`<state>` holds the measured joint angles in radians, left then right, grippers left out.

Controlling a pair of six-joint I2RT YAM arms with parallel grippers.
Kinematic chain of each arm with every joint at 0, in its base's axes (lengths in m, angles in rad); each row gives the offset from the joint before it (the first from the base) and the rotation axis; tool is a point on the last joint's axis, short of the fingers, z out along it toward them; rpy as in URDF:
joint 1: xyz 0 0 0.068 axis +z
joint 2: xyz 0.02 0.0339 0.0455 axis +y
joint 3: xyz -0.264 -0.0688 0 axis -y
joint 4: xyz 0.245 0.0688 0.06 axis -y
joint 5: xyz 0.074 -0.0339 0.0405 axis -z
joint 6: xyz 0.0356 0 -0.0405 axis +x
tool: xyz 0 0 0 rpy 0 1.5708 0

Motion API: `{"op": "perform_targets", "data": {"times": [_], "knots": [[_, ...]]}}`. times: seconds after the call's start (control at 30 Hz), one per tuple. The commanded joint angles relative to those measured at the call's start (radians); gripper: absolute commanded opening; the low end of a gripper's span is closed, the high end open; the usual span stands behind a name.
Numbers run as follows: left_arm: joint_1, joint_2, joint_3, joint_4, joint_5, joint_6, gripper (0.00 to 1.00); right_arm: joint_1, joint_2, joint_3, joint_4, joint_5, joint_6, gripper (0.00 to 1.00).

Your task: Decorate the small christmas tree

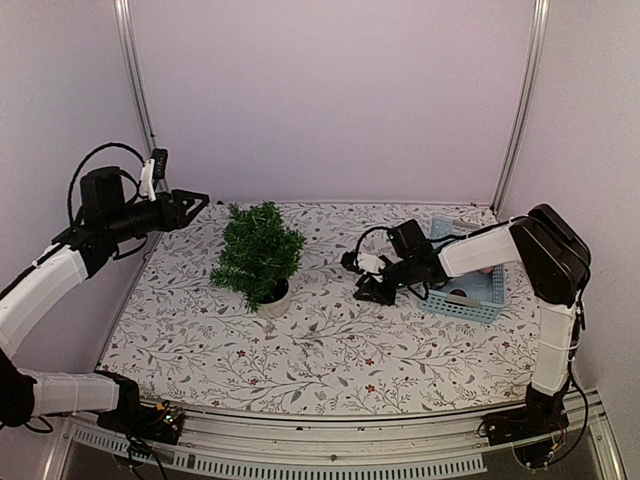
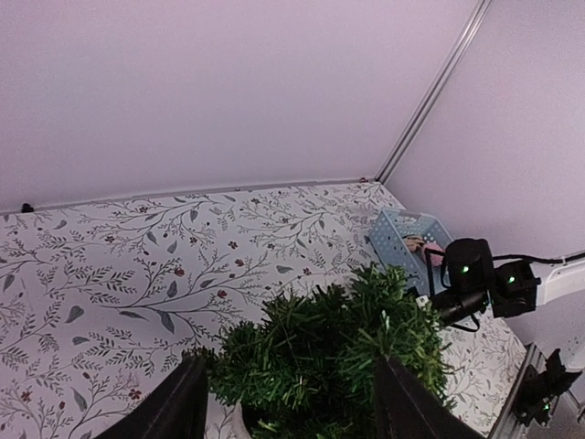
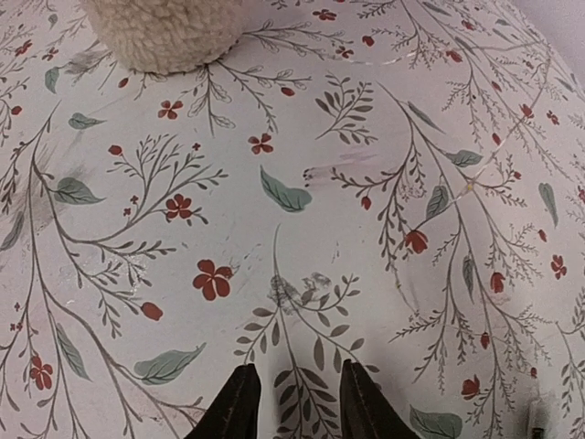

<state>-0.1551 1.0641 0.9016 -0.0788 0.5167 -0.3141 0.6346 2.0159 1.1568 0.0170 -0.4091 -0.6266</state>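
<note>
**Looking over your small christmas tree [image 1: 258,255] setup**

Your tree stands upright in its white pot [image 1: 275,300], left of centre on the floral tablecloth [image 1: 330,350], with both arms well apart from it.

Your left gripper [image 1: 190,203] hangs up in the air off the table's left edge, pointing toward the tree. In its wrist camera the two fingers [image 2: 178,407] are spread wide with nothing pinched, and the bushy green top shows between them further down.

Your right gripper [image 1: 372,290] sits low over the cloth, between the tree and the light blue slotted basket [image 1: 470,300]. Its fingertips [image 3: 236,407] are close together with a narrow gap, pinching nothing and aimed at the fuzzy base of the pot, and flowered cloth stretches between them and it.

The right forearm crosses the basket's far part, so part of the inside is hidden from above. Something pinkish lies in there, but I can't tell what it is.
</note>
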Motion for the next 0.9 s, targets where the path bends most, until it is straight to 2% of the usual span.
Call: {"op": "perform_targets", "data": {"times": [0.0,0.27,0.53,0.63,0.7,0.83,0.87], "knots": [[0.005,-0.021,-0.010,0.039,0.022,0.012,0.63,0.002,-0.060,0.004,0.077,0.061,-0.033,0.33],[0.005,-0.039,-0.008,0.044,0.020,0.011,0.63,0.001,0.042,0.118,0.059,0.085,-0.089,0.42],[0.005,-0.053,-0.016,0.046,0.015,0.015,0.63,0.002,0.150,0.212,0.012,0.055,-0.116,0.42],[0.005,-0.053,-0.022,0.047,0.013,0.017,0.63,0.003,0.172,0.218,0.008,0.046,-0.120,0.37],[0.005,-0.053,-0.027,0.050,0.013,0.017,0.63,0.004,0.177,0.215,0.009,0.040,-0.122,0.31],[0.005,-0.052,-0.030,0.053,0.010,0.017,0.63,0.011,0.160,0.187,0.017,0.032,-0.109,0.02],[0.005,-0.053,-0.030,0.053,0.008,0.017,0.63,0.017,0.146,0.173,0.024,0.037,-0.104,0.00]]}}
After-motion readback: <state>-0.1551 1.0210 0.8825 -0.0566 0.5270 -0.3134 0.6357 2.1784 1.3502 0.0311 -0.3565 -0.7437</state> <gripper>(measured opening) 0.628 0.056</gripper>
